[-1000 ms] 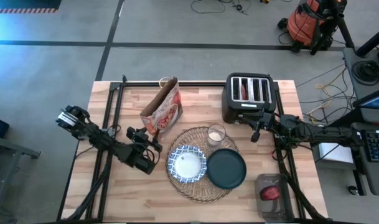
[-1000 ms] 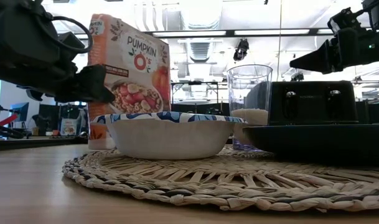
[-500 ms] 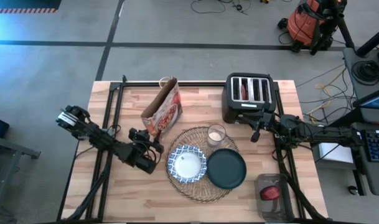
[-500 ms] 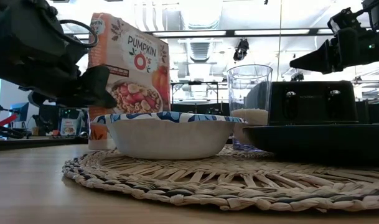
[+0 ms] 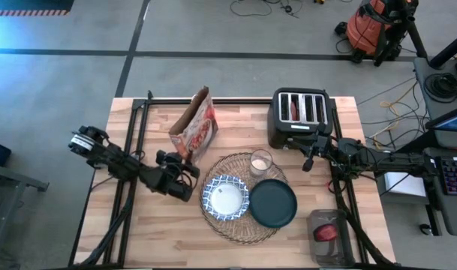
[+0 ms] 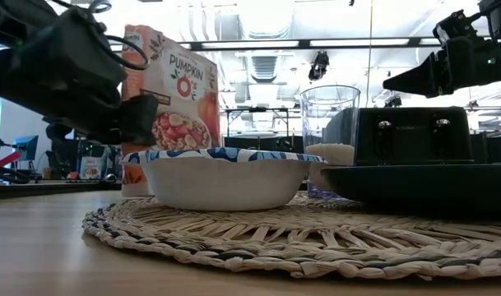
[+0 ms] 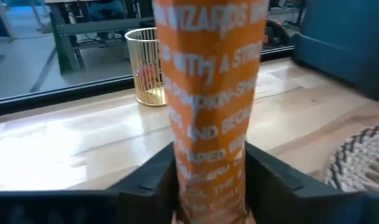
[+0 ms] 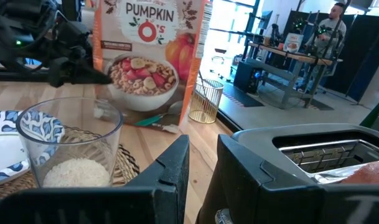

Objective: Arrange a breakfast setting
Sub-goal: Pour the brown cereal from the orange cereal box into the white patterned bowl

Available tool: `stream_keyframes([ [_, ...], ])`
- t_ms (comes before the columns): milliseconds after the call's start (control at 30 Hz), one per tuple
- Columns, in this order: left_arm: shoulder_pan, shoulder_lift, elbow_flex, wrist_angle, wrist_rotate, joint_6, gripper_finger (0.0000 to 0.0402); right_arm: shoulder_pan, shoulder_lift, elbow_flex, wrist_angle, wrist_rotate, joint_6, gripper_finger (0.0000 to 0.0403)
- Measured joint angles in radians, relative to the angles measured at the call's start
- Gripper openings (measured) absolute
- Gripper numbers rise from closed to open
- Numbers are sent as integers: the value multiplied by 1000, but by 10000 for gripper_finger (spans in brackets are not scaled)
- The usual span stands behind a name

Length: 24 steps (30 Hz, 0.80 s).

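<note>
Cereal bag newly upright, toaster beyond

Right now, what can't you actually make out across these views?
- Cereal bag, left wrist view: top and bottom cut by the frame edges; left claw fingers flank it, base hidden.
- Plate, low view: only its rim edge shows, top surface unseen.
- Bowl, low view: inside hidden by its own wall.
- Right claw, right wrist view: fingertips cut off by the bottom edge.
- Toaster slot contents: partly cut off.

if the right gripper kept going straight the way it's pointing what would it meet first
Probably the clear glass: the right gripper points across the table toward it, with bare table between. The cereal bag stands farther along that line, though depth is hard to judge.
</note>
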Motion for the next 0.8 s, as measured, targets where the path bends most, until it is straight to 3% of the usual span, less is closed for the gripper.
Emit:
stream_keyframes([
  [233, 13, 0, 11, 2, 13, 43, 11, 0, 0, 0, 0, 0, 0, 73],
  [433, 13, -13, 28, -2, 79, 86, 3, 0, 0, 0, 0, 0, 0, 73],
  [600, 12, -72, 68, -18, 207, 218, 1, 0, 0, 0, 0, 0, 0, 73],
  [800, 12, -184, 156, -227, 322, 258, 0, 0, 0, 0, 0, 0, 0, 73],
])
